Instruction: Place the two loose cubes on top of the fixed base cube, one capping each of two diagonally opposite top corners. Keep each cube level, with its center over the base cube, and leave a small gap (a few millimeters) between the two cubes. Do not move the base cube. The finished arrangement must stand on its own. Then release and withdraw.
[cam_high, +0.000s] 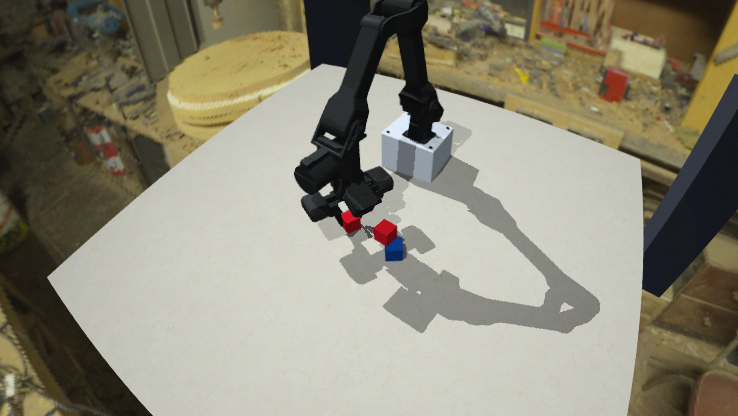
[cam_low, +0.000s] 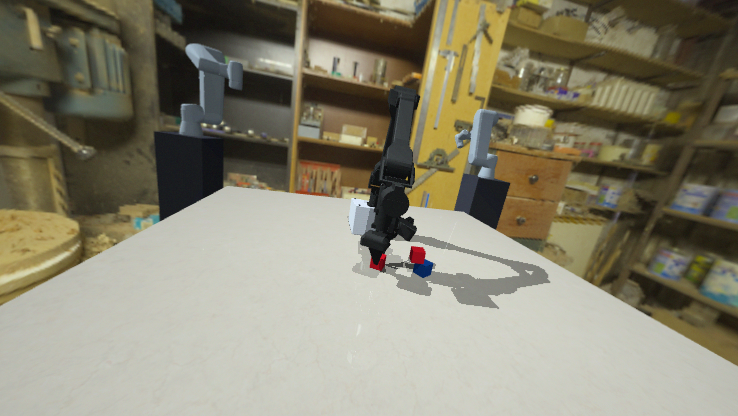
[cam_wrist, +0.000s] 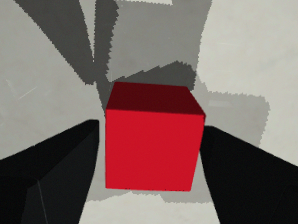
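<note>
The blue base cube (cam_high: 394, 252) (cam_low: 423, 269) sits on the table. One red cube (cam_high: 385, 232) (cam_low: 417, 254) rests on its top, offset to one corner and overhanging. The other red cube (cam_high: 351, 223) (cam_low: 380, 264) (cam_wrist: 149, 152) sits apart on the table, farther left in the top and exterior views. My gripper (cam_high: 351, 217) (cam_wrist: 150, 133) is down around this cube, with one finger on each side. It is partly closed but still open: the wrist view shows a thin gap at the left finger, and the right finger is at or very near the cube's side. The base cube is outside the wrist view.
The stacked red and blue cubes stand close beside the gripper, to its right in the top and exterior views. The arm's white mounting block (cam_high: 395, 155) (cam_low: 357, 219) is behind on the table (cam_high: 232, 289) (cam_low: 258, 330). The arm's shadow crosses the table around the cubes.
</note>
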